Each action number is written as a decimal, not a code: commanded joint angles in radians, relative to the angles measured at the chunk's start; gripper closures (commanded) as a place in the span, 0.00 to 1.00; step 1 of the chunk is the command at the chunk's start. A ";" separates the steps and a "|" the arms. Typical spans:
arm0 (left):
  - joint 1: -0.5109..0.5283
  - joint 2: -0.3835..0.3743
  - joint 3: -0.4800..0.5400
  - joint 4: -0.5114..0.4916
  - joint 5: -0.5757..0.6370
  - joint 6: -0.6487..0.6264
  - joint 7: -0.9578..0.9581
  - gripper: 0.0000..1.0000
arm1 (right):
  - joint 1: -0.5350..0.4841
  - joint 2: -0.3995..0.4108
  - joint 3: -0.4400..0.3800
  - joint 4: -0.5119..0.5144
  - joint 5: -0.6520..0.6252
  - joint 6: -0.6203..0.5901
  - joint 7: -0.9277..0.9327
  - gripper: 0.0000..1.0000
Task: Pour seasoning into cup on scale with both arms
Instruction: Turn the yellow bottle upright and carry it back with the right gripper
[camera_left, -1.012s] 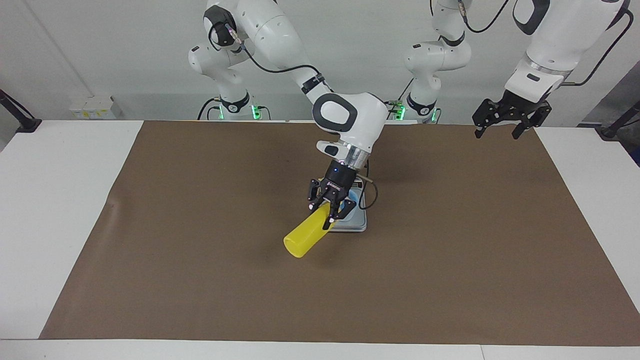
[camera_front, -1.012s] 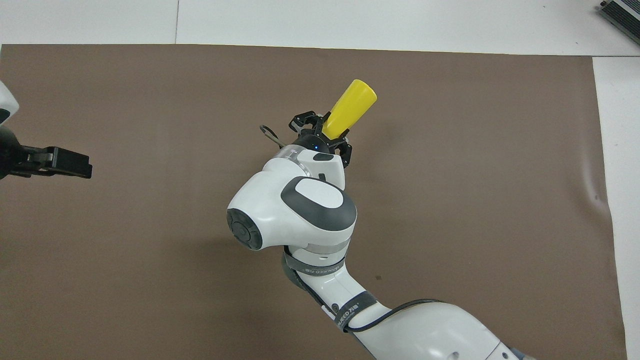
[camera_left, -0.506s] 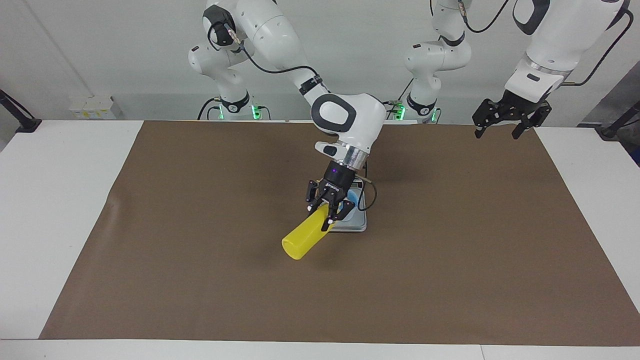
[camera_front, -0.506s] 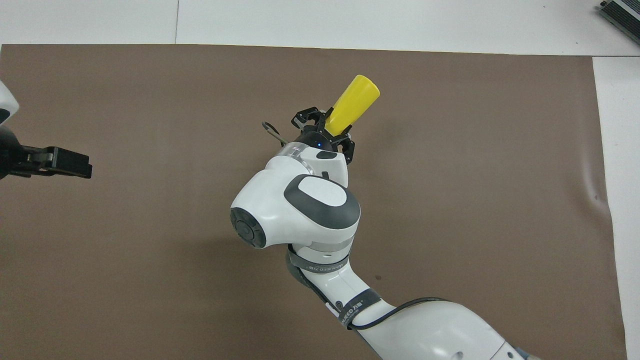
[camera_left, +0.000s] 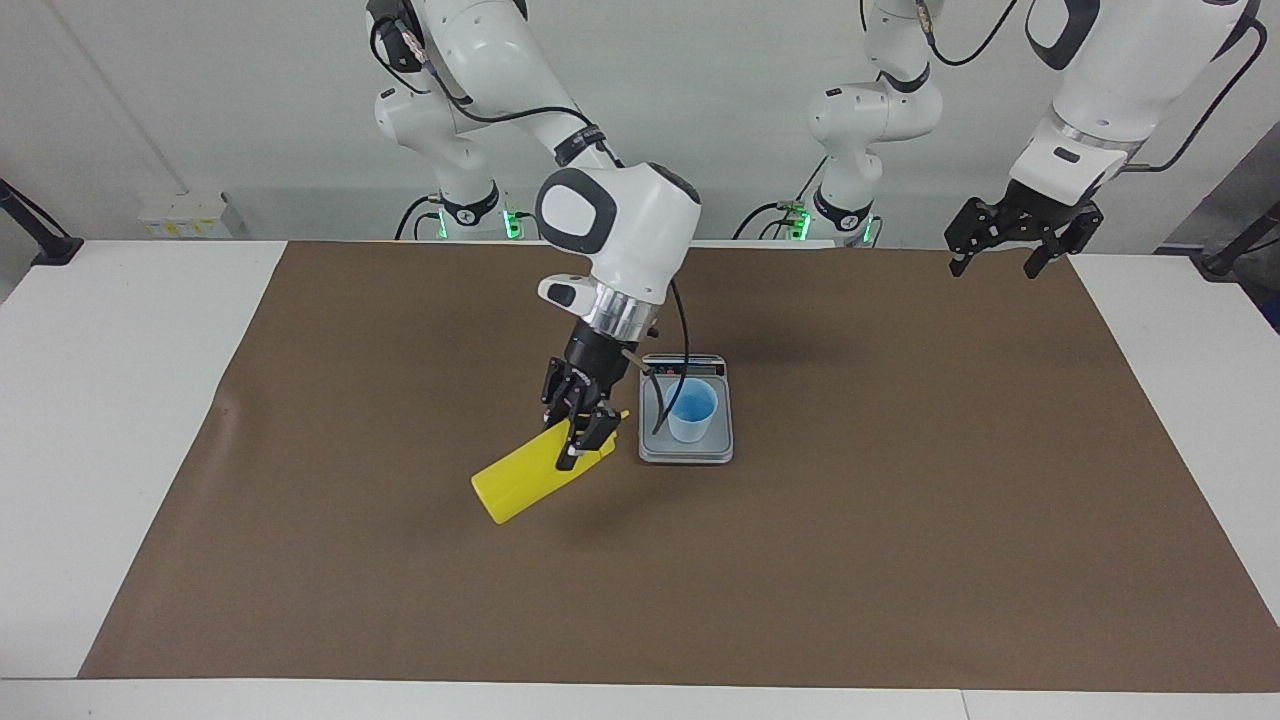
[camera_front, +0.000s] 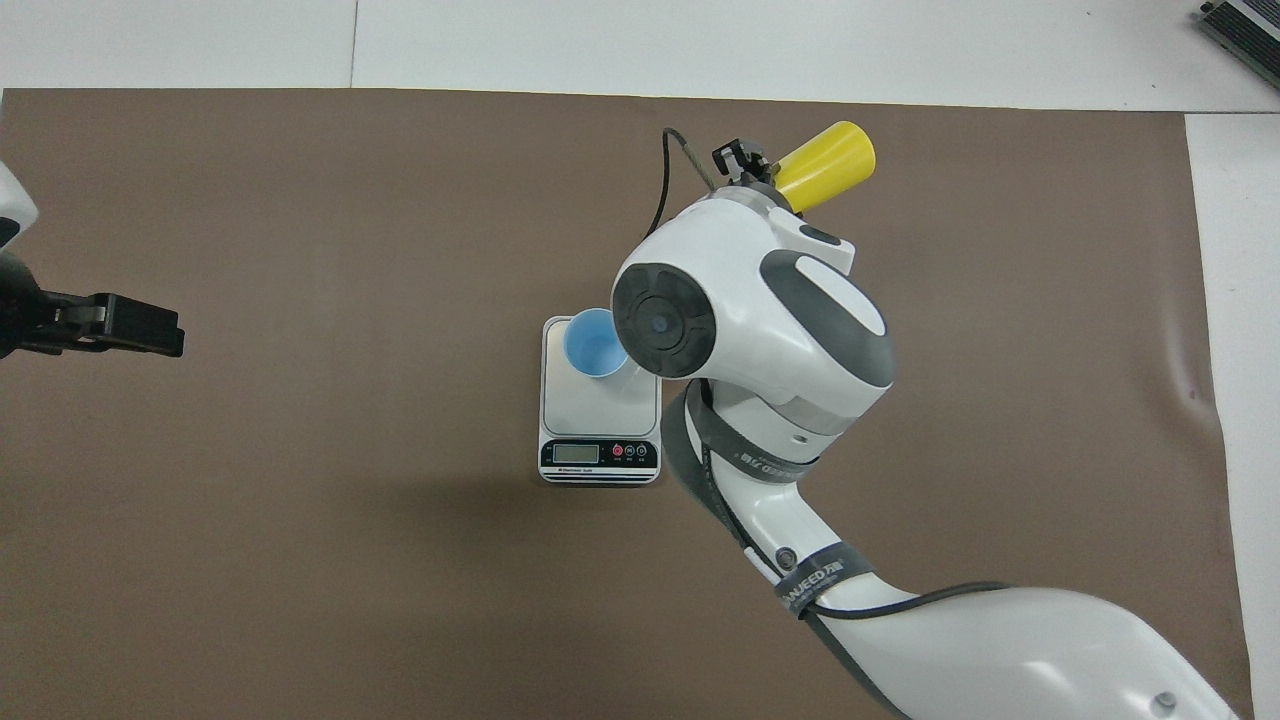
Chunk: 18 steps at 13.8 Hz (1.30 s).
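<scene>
Overhead view first: the right arm's big white wrist housing (camera_front: 750, 310) blocks much of the mat and overlaps one edge of the cup (camera_front: 592, 342), which stands on the scale (camera_front: 598, 405) at the middle of the brown mat (camera_front: 300, 500). From across the table, the right gripper (camera_left: 578, 428) is clamped on the seasoning (camera_left: 530, 478), holding it tilted in the air over bare mat beside the scale, toward the right arm's end. Half a second ago the bottle hung right at the cup, hiding it; now it has swung clear and both cup and scale are in view. The left gripper (camera_left: 1010, 248) waits, fingers spread wide, unchanged, above the mat's edge at its own end.
</scene>
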<state>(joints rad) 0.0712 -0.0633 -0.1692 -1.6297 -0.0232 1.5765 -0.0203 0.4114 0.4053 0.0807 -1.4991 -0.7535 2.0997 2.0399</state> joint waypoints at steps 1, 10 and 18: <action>0.013 -0.015 -0.004 -0.013 -0.012 -0.007 0.011 0.00 | -0.081 -0.046 0.010 -0.023 0.159 0.022 -0.001 1.00; 0.013 -0.015 -0.006 -0.013 -0.012 -0.007 0.011 0.00 | -0.356 -0.091 0.010 -0.024 0.745 -0.090 -0.341 1.00; 0.013 -0.013 -0.006 -0.013 -0.012 -0.009 0.010 0.00 | -0.583 -0.140 0.010 -0.150 1.187 -0.216 -0.636 1.00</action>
<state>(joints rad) 0.0712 -0.0633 -0.1693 -1.6297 -0.0232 1.5765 -0.0203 -0.1186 0.3226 0.0778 -1.5556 0.3550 1.8866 1.4823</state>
